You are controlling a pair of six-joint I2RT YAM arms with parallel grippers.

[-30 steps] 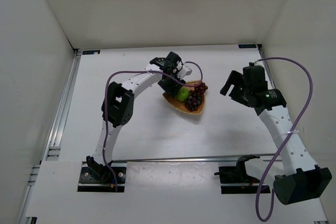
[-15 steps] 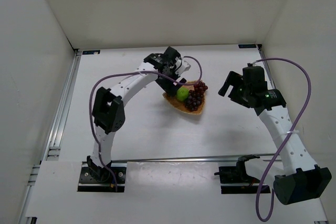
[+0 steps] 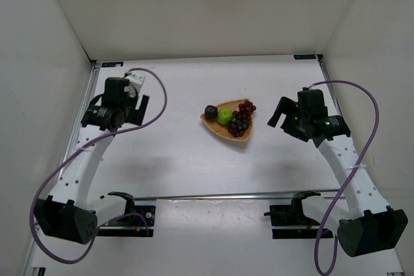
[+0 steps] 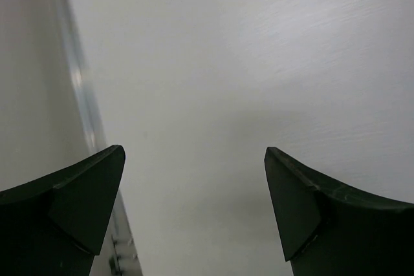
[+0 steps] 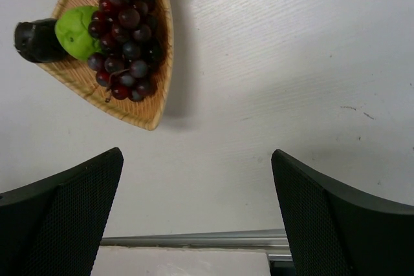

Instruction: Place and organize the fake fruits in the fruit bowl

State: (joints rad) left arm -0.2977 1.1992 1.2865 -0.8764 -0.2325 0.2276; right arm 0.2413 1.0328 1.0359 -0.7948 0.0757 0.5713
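Observation:
The woven fruit bowl (image 3: 226,132) (image 5: 139,109) lies mid-table and holds all three fake fruits. The green apple (image 3: 224,116) (image 5: 76,30) is in the middle, with the grape bunch (image 3: 241,119) (image 5: 123,37) along its right side. The dark plum (image 3: 211,111) (image 5: 37,40) rests at the bowl's left corner, partly over the rim. My left gripper (image 3: 137,108) (image 4: 194,153) is open far to the left near the rail, over bare table. My right gripper (image 3: 279,112) (image 5: 197,153) is open to the right of the bowl and holds nothing.
A metal rail (image 3: 81,127) (image 4: 87,114) runs along the table's left edge, close to the left gripper. Another rail (image 3: 246,195) (image 5: 194,239) crosses the near edge. White walls enclose the table on three sides. Purple cables loop off both arms.
My left arm has drawn back from the bowl to the far left of the table and its jaws have opened. The plum now lies at the bowl's corner. The right jaws opened a little wider.

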